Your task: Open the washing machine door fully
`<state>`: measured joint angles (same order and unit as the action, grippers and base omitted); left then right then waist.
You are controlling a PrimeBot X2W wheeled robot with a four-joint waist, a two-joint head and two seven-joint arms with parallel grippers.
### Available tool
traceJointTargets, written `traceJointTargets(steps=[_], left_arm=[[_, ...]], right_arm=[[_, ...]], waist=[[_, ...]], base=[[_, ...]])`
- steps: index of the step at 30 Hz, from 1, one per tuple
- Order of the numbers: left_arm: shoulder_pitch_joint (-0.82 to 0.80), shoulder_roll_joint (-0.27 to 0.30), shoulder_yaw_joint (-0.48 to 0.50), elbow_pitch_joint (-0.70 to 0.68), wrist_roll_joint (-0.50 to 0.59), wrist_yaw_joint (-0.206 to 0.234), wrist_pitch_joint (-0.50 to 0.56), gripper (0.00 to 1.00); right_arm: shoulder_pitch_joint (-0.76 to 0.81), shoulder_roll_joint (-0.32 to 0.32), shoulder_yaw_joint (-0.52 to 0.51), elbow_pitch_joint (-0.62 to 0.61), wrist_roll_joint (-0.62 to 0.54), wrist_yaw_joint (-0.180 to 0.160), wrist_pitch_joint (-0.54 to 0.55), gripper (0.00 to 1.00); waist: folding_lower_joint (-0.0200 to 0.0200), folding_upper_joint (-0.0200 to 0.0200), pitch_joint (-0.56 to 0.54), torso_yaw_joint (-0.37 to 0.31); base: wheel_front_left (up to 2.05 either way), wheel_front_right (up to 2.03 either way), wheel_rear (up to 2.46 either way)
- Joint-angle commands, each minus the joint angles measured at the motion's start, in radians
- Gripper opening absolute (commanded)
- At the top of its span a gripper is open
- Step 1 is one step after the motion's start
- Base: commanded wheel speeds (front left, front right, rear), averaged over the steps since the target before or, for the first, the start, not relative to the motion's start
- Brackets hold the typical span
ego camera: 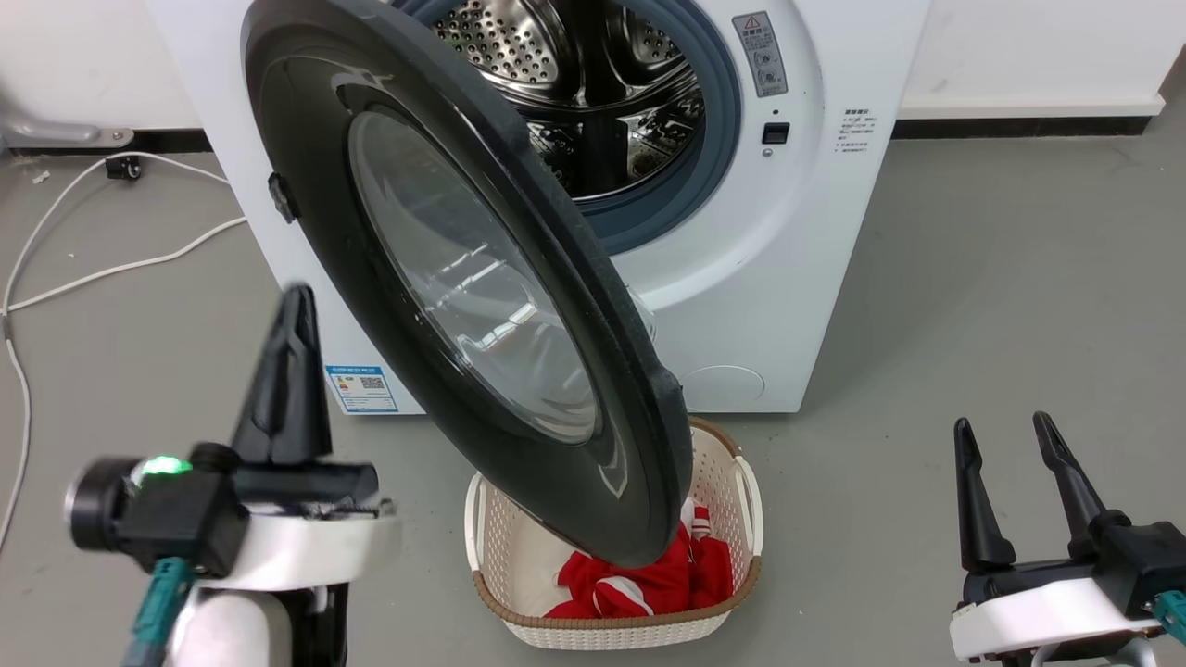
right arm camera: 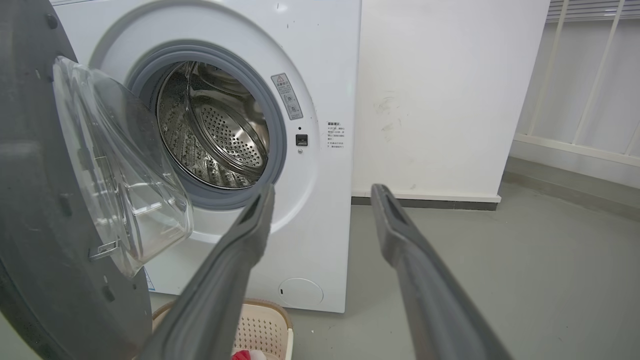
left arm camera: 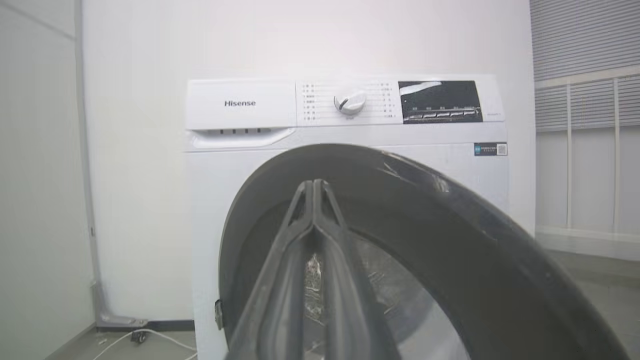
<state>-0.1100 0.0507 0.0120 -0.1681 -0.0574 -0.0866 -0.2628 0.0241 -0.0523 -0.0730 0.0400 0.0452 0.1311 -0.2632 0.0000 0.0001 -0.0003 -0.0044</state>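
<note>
Counting what stands before us, we find one white Hisense washing machine (ego camera: pixel 788 278), one washing machine door (ego camera: pixel 463 296), one pale laundry basket (ego camera: pixel 727 491) and two pincers. The door hangs swung out from its hinge at the left of the machine, part open. It fills the middle of the head view, its glass bowl facing the one steel drum (ego camera: pixel 593 83) and the blue-grey rubber ring (ego camera: pixel 718 120). Its lower edge crosses the basket, which sits on the floor against the machine's foot with one red-and-white cloth (ego camera: pixel 649 579) inside. Our left pincer (ego camera: pixel 298 295) at lower left has its fingers pressed together on nothing, pointing at the door's outer face; we cannot tell whether it touches. Our right pincer (ego camera: pixel 1003 421) at lower right stands spread wide and empty, well apart from the door. The floor (ego camera: pixel 973 306) is smooth grey, with two white cable strands (ego camera: pixel 139 264) at left. A white wall (ego camera: pixel 1019 46) with dark skirting runs behind.
</note>
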Motion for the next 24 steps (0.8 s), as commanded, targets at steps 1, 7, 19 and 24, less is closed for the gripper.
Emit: traceJointTargets(steps=[1,7,19,24], left_arm=[[-0.009,0.0,0.0,-0.013,0.002,0.004,-0.003,0.0],[-0.07,0.0,-0.048,-0.263,0.033,0.021,-0.003,0.0],[-0.096,0.006,-0.414,-0.271,0.041,-0.027,-0.002,0.0],[-0.033,0.034,-0.552,-0.085,0.001,-0.04,0.002,0.0]], right_arm=[[-0.011,0.004,0.0,-0.003,0.007,-0.001,-0.002,1.0],[-0.025,0.004,-0.001,0.0,0.01,-0.001,-0.002,1.0],[-0.029,0.004,0.009,0.025,0.027,-0.001,-0.002,1.0],[-0.009,0.003,0.001,0.041,0.034,-0.001,-0.002,1.0]], waist=[[0.0,-0.0001,0.001,-0.002],[0.0,-0.0001,0.012,-0.016],[0.0,-0.0001,0.015,-0.035],[0.0,-0.0001,0.004,-0.036]], base=[[0.0,0.0,0.0],[0.0,0.0,0.0],[0.0,0.0,0.0],[0.0,0.0,0.0]])
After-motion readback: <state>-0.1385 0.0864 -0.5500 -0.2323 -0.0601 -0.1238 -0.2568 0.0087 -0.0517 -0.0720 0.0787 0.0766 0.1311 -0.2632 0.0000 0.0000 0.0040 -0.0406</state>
